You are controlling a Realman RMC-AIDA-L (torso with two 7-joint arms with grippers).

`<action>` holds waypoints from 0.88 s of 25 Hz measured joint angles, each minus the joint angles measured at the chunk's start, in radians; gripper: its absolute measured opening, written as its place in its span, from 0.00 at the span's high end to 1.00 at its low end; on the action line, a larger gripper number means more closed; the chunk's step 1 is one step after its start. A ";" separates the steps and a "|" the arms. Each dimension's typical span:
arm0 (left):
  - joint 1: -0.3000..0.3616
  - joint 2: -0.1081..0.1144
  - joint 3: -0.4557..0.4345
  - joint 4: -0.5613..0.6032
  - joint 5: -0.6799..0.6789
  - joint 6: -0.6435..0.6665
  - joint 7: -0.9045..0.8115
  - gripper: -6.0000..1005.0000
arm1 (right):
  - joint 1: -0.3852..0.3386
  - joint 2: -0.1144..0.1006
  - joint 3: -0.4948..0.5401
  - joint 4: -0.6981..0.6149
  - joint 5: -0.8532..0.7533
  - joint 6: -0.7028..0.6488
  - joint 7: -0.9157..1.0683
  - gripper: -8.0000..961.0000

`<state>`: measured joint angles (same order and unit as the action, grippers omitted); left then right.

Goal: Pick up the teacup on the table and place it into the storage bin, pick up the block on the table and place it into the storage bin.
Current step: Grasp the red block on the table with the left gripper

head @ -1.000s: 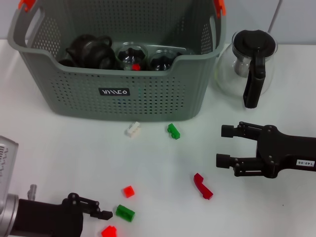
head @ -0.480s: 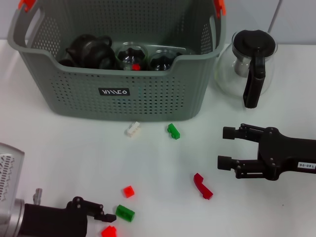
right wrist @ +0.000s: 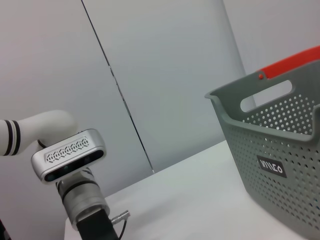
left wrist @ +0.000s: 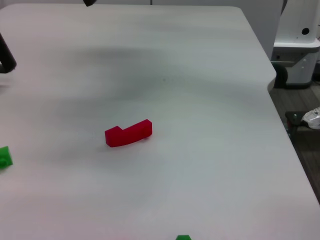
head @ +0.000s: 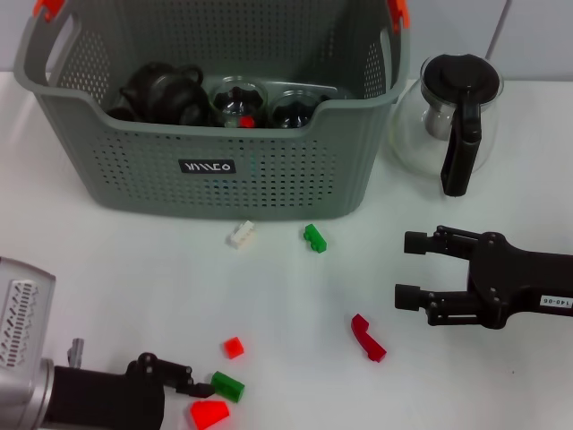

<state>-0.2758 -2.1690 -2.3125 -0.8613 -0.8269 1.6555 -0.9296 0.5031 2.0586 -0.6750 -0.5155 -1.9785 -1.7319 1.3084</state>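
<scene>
Low at table's near edge, my left gripper [head: 199, 391] open, tips beside green block [head: 227, 386]. Block-pick step. Next: straddle block, close, carry to storage bin [head: 215, 170]. Right gripper [head: 407, 267] open, idle.

A glass pot [head: 443, 121] with a black lid and black handle stands on the white table [head: 134, 269], just beside one end of the grey basket. Beyond the table edge, the left wrist view shows a white machine base [left wrist: 299, 47] on a dark floor [left wrist: 305, 145].
</scene>
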 joint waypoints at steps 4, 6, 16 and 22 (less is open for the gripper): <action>-0.012 -0.001 -0.007 0.000 -0.006 -0.017 0.001 0.51 | 0.000 0.000 0.000 0.000 0.000 0.000 0.000 0.02; -0.019 -0.003 -0.008 0.004 -0.007 -0.039 0.001 0.51 | 0.000 0.000 0.000 0.000 0.000 0.000 0.000 0.02; -0.050 0.000 -0.012 0.020 -0.051 -0.107 0.001 0.51 | -0.001 0.000 0.000 0.000 0.003 0.000 0.001 0.02; -0.070 0.003 -0.025 0.018 -0.059 -0.146 -0.001 0.51 | -0.001 0.000 0.000 -0.001 0.003 0.000 0.002 0.02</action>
<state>-0.3459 -2.1658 -2.3380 -0.8428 -0.8862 1.5096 -0.9302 0.5023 2.0586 -0.6750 -0.5161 -1.9757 -1.7319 1.3100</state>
